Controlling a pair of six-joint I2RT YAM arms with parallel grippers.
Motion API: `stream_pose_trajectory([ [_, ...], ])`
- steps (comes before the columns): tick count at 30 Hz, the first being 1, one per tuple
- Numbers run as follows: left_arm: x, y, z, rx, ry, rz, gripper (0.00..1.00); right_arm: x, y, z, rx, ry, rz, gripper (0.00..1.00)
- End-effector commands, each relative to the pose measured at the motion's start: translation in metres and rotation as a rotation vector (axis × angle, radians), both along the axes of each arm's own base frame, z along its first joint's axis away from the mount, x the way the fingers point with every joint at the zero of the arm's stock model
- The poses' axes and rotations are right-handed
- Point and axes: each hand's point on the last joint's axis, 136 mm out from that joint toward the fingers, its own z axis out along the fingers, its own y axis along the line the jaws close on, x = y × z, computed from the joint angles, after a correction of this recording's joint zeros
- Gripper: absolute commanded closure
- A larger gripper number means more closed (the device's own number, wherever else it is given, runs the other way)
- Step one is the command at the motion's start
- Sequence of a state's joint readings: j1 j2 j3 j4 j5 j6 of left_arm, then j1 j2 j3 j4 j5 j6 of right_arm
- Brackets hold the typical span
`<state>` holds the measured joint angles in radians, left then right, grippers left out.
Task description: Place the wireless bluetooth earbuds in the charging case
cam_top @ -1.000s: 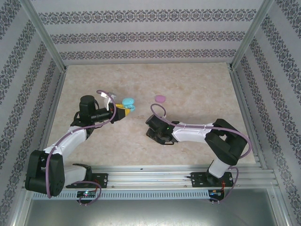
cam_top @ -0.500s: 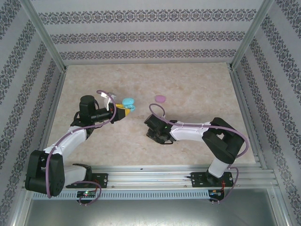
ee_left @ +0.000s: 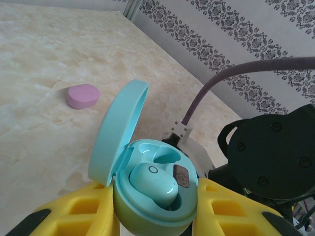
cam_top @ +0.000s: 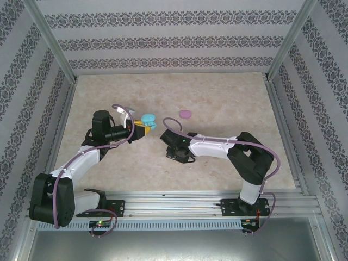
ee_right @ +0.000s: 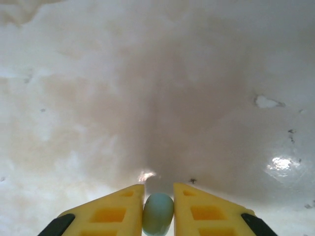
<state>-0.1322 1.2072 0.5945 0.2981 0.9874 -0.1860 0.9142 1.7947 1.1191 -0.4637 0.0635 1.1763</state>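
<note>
Earbud (ee_right: 158, 216) status: light blue, pebble-shaped, tiny, pinched between the right hand's (ee_right: 158, 194) yellow fingers (ee_right: 113, 211), right at the counter (ee_right: 157, 98). (kim)

Other one? (raj)

The second earbud (ee_left: 152, 184), same blue, sits in the open turquoise case (ee_left: 118, 142); the left hand (ee_left: 155, 206) is clamped on that case. (kim)

Surroundings? (raj)

Beige marbled counter, closed pink case (cam_top: 186, 114) lying beyond; damask-striped walls (cam_top: 163, 41). (kim)

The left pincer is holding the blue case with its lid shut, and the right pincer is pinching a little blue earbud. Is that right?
Almost. The lid is open, not shut: the left wrist view shows it swung up, with another earbud sitting inside. The rest is right: the left pincer holds the blue case, and the right pincer pinches a little blue earbud.
</note>
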Motion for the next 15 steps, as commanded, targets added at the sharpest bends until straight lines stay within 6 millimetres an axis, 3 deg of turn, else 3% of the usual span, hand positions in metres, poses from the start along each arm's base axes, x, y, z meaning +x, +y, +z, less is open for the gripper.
stream_pose_trajectory([
  [1, -0.007, -0.008, 0.009, -0.008, -0.049, -0.052, 0.95, -0.003, -0.012, 0.020, -0.090, -0.028, 0.092, 0.80],
  [7, -0.015, -0.016, 0.012, -0.024, -0.074, -0.102, 0.95, -0.006, -0.034, 0.065, -0.170, -0.083, 0.173, 0.80],
  [15, -0.040, -0.041, 0.021, -0.039, -0.150, -0.233, 0.94, -0.012, -0.062, 0.150, -0.209, -0.231, 0.272, 0.81],
])
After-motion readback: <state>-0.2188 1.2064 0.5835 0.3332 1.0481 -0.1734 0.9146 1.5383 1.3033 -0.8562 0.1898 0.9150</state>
